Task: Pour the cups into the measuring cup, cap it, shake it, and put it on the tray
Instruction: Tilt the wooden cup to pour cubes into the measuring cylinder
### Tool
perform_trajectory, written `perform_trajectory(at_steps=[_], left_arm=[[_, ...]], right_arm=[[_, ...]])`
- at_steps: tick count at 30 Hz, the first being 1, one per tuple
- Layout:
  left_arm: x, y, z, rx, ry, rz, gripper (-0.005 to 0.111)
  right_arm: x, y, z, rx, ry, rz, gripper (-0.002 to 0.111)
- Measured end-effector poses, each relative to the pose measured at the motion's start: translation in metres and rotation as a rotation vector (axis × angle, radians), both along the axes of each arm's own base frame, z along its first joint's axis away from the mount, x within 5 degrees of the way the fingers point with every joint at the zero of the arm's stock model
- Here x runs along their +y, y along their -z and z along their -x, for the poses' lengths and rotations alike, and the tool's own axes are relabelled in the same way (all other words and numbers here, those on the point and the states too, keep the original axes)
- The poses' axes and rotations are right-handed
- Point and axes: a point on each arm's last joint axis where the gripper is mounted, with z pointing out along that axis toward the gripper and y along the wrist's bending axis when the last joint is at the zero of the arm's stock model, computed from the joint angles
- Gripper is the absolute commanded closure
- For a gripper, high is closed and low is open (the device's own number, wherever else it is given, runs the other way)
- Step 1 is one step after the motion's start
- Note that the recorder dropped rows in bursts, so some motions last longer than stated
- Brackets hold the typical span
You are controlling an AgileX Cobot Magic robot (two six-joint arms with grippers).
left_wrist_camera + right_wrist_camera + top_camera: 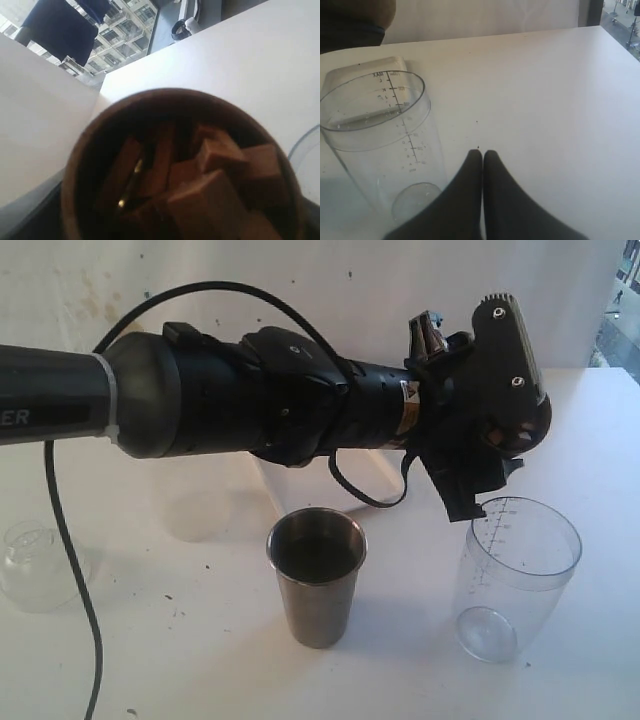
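The left jaws hold the wooden cup [180,165] aloft, brown blocks [220,165] crowding its mouth, close by the measuring cup [515,575] standing on the bench [200,660]. Centre the lip over that rim, then tip slowly. The right jaws are closed and empty beside it.

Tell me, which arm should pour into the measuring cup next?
Left, I think. The left claw holds the wooden cup of brown blocks by the measuring cup; the right claw is shut and empty.

Left arm [250,405] stretches sideways; right end effector [482,154] has its fingers together.
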Motion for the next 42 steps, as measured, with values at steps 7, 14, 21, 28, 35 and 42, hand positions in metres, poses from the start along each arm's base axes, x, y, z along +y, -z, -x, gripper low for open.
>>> perform_trajectory(at_steps=[7, 14, 21, 28, 35, 42], left_arm=[[0.001, -0.002, -0.003, -0.086, -0.004, -0.041, 0.107], [-0.003, 0.006, -0.003, -0.112, 0.049, -0.075, 0.107], [-0.004, 0.011, -0.003, -0.137, 0.060, -0.103, 0.107], [-0.013, 0.011, 0.009, -0.194, 0.099, -0.131, 0.107], [-0.012, 0.010, 0.007, -0.224, 0.079, -0.148, 0.107], [-0.013, 0.010, 0.007, -0.255, 0.049, -0.164, 0.107]], right_arm=[[0.000, 0.000, 0.000, 0.000, 0.000, 0.000, 0.108], [0.000, 0.000, 0.000, 0.000, 0.000, 0.000, 0.108], [0.000, 0.000, 0.000, 0.000, 0.000, 0.000, 0.108], [0.000, 0.000, 0.000, 0.000, 0.000, 0.000, 0.108], [0.000, 0.000, 0.000, 0.000, 0.000, 0.000, 0.108], [0.000, 0.000, 0.000, 0.000, 0.000, 0.000, 0.108]])
